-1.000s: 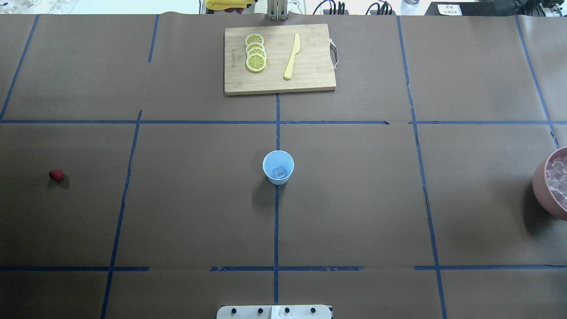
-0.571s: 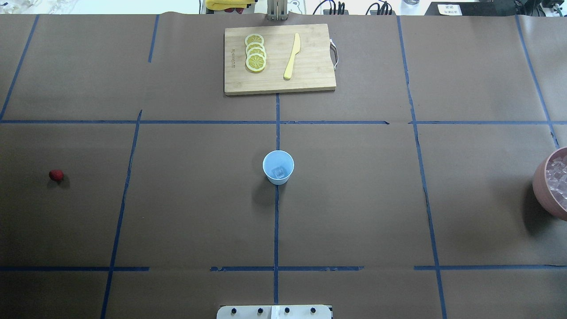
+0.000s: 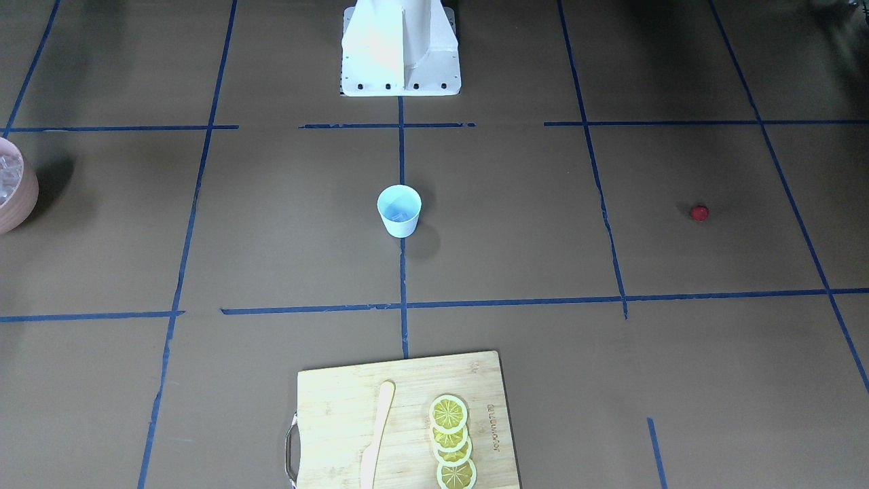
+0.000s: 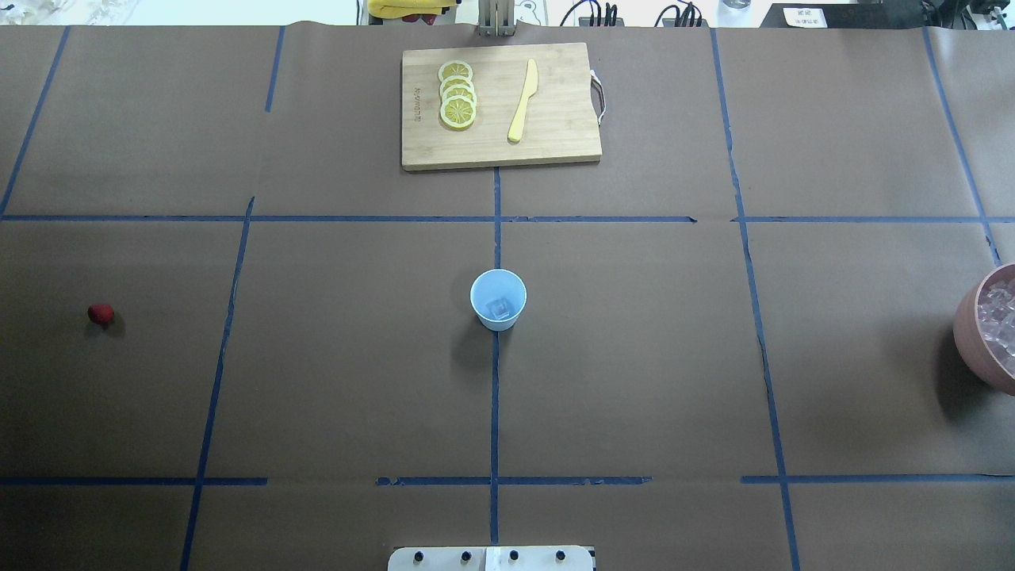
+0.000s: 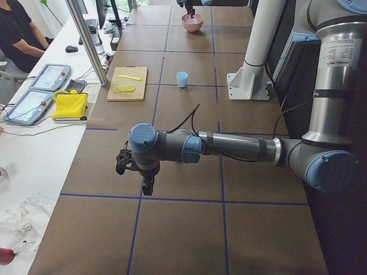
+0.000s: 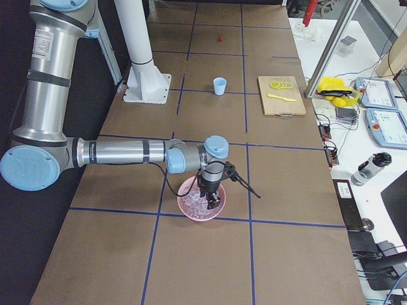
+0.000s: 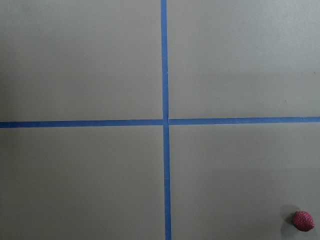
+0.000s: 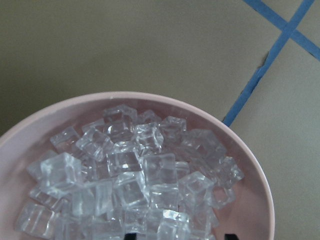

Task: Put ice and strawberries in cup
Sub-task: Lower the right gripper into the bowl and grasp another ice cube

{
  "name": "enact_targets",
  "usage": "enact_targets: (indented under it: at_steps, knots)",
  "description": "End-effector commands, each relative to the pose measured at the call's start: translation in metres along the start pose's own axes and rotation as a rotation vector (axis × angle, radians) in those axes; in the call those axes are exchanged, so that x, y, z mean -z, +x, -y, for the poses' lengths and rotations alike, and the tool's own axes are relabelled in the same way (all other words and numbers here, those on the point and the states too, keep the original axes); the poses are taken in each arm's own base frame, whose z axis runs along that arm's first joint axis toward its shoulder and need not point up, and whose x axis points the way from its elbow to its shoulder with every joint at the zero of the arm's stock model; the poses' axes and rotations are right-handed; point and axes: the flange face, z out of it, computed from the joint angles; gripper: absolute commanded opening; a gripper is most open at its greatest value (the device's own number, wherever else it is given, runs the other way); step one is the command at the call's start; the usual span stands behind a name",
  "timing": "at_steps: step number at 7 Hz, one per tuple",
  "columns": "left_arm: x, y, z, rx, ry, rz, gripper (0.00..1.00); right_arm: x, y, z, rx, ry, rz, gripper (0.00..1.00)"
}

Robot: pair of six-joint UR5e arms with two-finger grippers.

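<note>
Loads of ice (image 8: 130, 185) piled in the bowl (image 8: 256, 200), straight under the right gripper (image 6: 209, 197), so that arm's the near one and it's a plain drop. Its tips (image 8: 230, 237) peek in wide apart, holding nothing. One cube (image 4: 498, 308) is already in the cup (image 4: 485, 287), mid-table. Strawberry (image 4: 101, 314) sits far left, nearer the left gripper (image 5: 148, 189); can't tell if that one's open

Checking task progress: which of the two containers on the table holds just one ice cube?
The small pale-blue cup: a single cube shows inside it, while the larger pink bowl is heaped with them.
</note>
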Motion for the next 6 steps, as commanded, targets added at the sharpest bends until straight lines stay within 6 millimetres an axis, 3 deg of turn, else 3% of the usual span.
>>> enact_targets:
  at_steps: [1, 6]
  knots:
    - [0.0002, 0.0004, 0.0000, 0.000, 0.000, -0.002, 1.00, -0.0035, 0.0003, -0.0020, -0.001, -0.010, 0.002, 0.67]
    - [0.0007, 0.0009, 0.0001, -0.002, 0.001, -0.002, 1.00, -0.0109, 0.0005, -0.0026, -0.001, -0.026, 0.005, 0.65]
